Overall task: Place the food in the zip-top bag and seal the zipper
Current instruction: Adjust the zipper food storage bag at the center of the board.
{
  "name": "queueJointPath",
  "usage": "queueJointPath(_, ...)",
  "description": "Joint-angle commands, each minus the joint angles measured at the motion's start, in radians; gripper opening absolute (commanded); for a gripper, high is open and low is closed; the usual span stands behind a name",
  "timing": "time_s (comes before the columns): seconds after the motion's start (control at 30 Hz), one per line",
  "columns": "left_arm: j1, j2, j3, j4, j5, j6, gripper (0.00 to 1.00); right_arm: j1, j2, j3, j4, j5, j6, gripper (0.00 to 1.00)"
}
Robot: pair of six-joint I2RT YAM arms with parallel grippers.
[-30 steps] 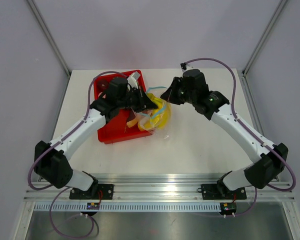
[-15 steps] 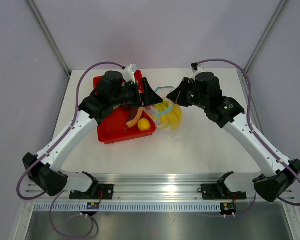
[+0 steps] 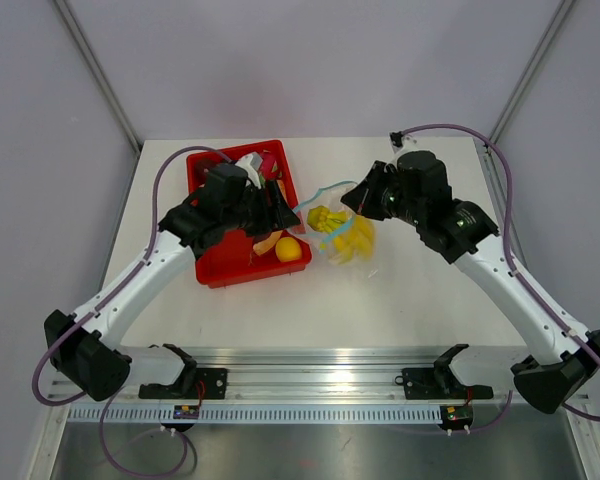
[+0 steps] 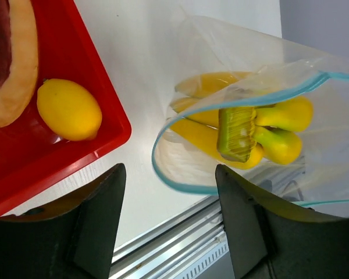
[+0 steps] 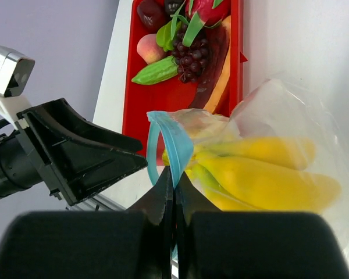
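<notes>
The zip-top bag (image 3: 348,238) hangs by its teal zipper (image 5: 173,145), and my right gripper (image 5: 174,171) is shut on that strip. Its mouth gapes toward the tray. A yellow banana bunch (image 4: 244,131) lies inside the bag (image 4: 314,145). My left gripper (image 4: 170,174) stands open with nothing between its fingers, just left of the bag's mouth, over the right edge of the red tray (image 3: 225,270). The tray holds more food: a lemon (image 4: 68,109), a papaya slice (image 4: 20,70), purple grapes (image 5: 192,58), a green piece (image 5: 154,72) and a dark red fruit (image 5: 151,13).
The red tray (image 5: 180,99) sits at the back left of the white table, close beside the bag. Metal frame posts rise at the table's far corners. A rail (image 3: 320,360) runs along the near edge.
My left gripper opened and drew back left over the tray. My right gripper carried the bag to the right.
</notes>
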Motion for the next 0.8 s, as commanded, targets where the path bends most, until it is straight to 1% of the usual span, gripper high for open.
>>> queueJointPath(0.0, 0.003, 0.010, -0.009, 0.026, -0.044, -0.009, 0.60, -0.005, -0.041, -0.009, 0.039, 0.025, -0.007, 0.00)
queueJointPath(0.03, 0.003, 0.012, -0.013, 0.031, -0.038, -0.010, 0.56, -0.005, -0.044, -0.012, 0.040, 0.028, -0.006, 0.00)
queueJointPath(0.07, 0.003, 0.014, -0.018, 0.035, -0.030, -0.013, 0.48, -0.005, -0.044, -0.014, 0.039, 0.028, -0.007, 0.00)
queueJointPath(0.1, 0.003, 0.017, -0.026, 0.046, -0.016, -0.015, 0.46, -0.005, -0.049, -0.020, 0.039, 0.028, -0.006, 0.00)
queueJointPath(0.3, 0.002, 0.044, -0.030, 0.080, 0.036, -0.017, 0.47, -0.006, -0.060, -0.029, 0.033, 0.028, -0.006, 0.00)
queueJointPath(0.33, 0.002, 0.050, -0.032, 0.080, 0.044, -0.017, 0.46, -0.006, -0.064, -0.029, 0.031, 0.054, -0.009, 0.00)
queueJointPath(0.37, 0.000, 0.055, -0.036, 0.083, 0.048, -0.020, 0.40, -0.006, -0.066, -0.031, 0.027, 0.057, -0.007, 0.00)
queueJointPath(0.4, 0.000, 0.061, -0.040, 0.098, 0.062, -0.026, 0.25, -0.006, -0.069, -0.032, 0.025, 0.057, -0.009, 0.00)
queueJointPath(0.47, -0.006, 0.070, -0.043, 0.109, 0.073, -0.030, 0.05, -0.006, -0.073, -0.034, 0.013, 0.077, -0.015, 0.00)
queueJointPath(0.5, -0.009, 0.078, -0.038, 0.114, 0.080, -0.032, 0.00, -0.006, -0.073, -0.034, 0.008, 0.085, -0.016, 0.00)
queueJointPath(0.6, -0.043, 0.116, -0.004, 0.132, 0.097, -0.033, 0.00, -0.006, -0.073, -0.041, -0.030, 0.152, -0.030, 0.00)
queueJointPath(0.63, -0.056, 0.147, 0.009, 0.140, 0.100, -0.035, 0.00, -0.012, -0.072, -0.049, -0.050, 0.199, -0.045, 0.00)
queueJointPath(0.67, -0.082, 0.164, 0.025, 0.144, 0.107, -0.036, 0.00, -0.018, -0.070, -0.051, -0.061, 0.217, -0.056, 0.00)
queueJointPath(0.77, -0.130, 0.243, 0.146, 0.129, 0.149, -0.027, 0.00, -0.041, -0.052, 0.021, -0.145, 0.275, -0.099, 0.00)
